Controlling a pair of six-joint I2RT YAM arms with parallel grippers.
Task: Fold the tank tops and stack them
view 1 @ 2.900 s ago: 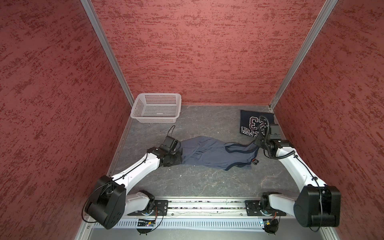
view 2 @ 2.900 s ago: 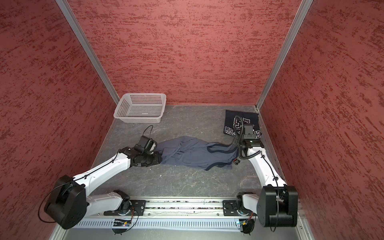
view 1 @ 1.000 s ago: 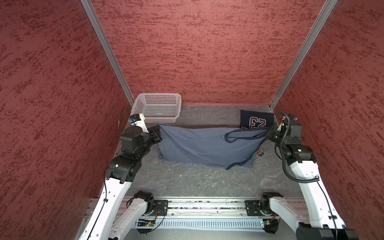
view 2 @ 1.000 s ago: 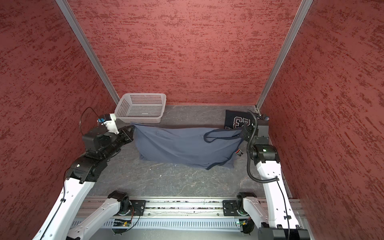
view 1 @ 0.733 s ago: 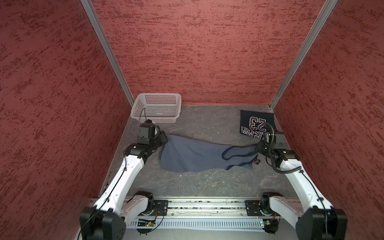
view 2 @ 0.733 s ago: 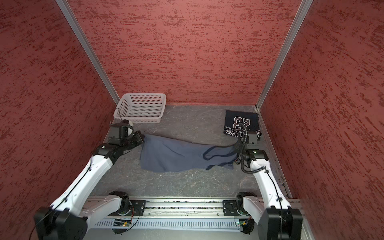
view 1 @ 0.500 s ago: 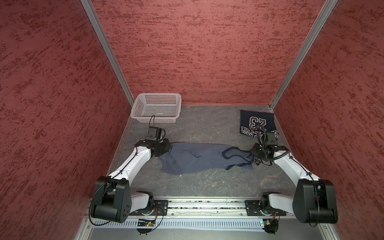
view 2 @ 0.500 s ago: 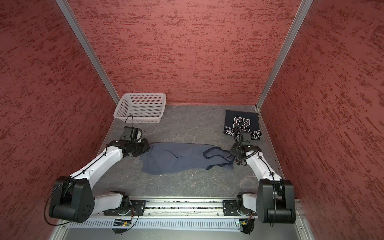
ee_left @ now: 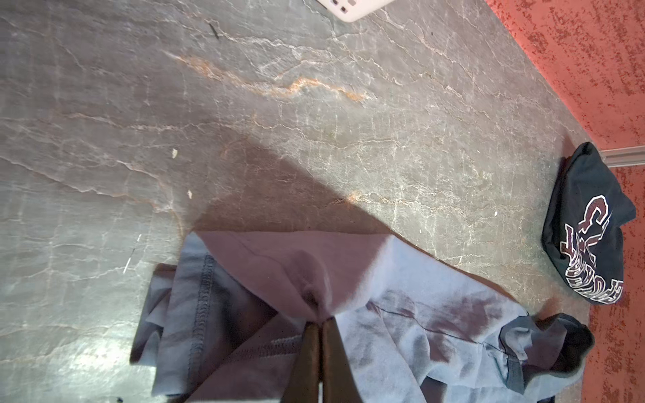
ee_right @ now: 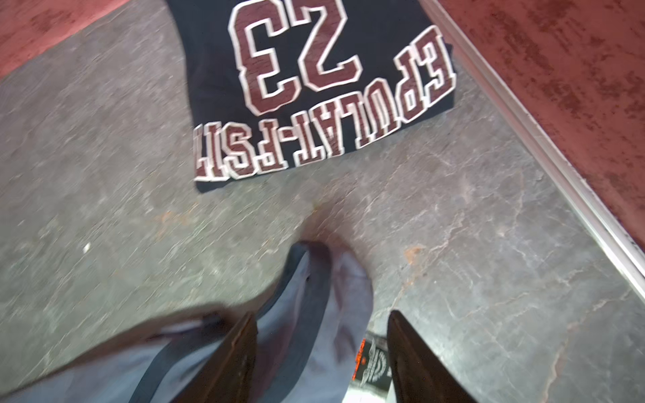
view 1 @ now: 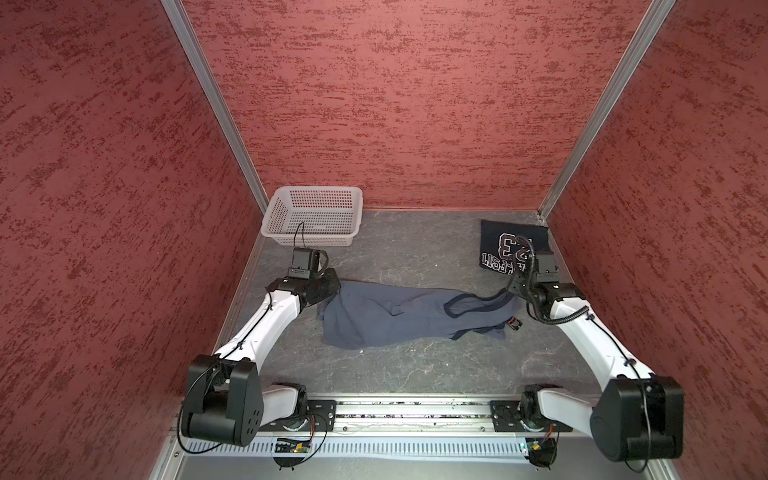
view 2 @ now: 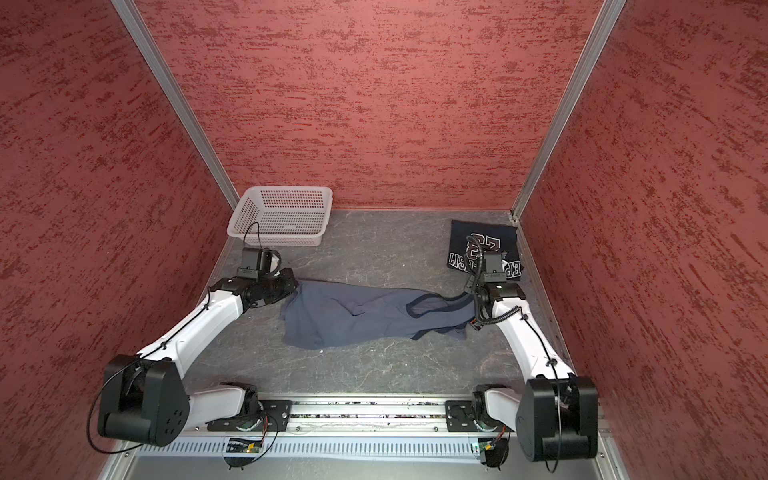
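Observation:
The slate grey-blue tank top (view 1: 395,316) (view 2: 353,318) lies crumpled lengthwise across the middle of the table. My left gripper (view 1: 334,286) (view 2: 293,286) (ee_left: 319,322) is shut on the grey-blue tank top's hem corner (ee_left: 307,279) at its left end. My right gripper (view 1: 513,293) (view 2: 471,297) (ee_right: 321,314) is open at the right end, with the dark-trimmed strap (ee_right: 314,279) lying loose between its parted fingers. The folded dark navy tank top with "23" (view 1: 498,241) (view 2: 465,245) (ee_right: 314,87) (ee_left: 586,195) rests in the back right corner.
A white perforated basket (view 1: 316,195) (view 2: 286,191) stands at the back left against the wall. Red walls close in three sides. A black and orange label (ee_right: 371,359) (view 1: 514,323) lies by the right gripper.
Both arms came down from holding the grey-blue top stretched in the air and laid it on the table. The right gripper has opened off the strap; the left stays shut.

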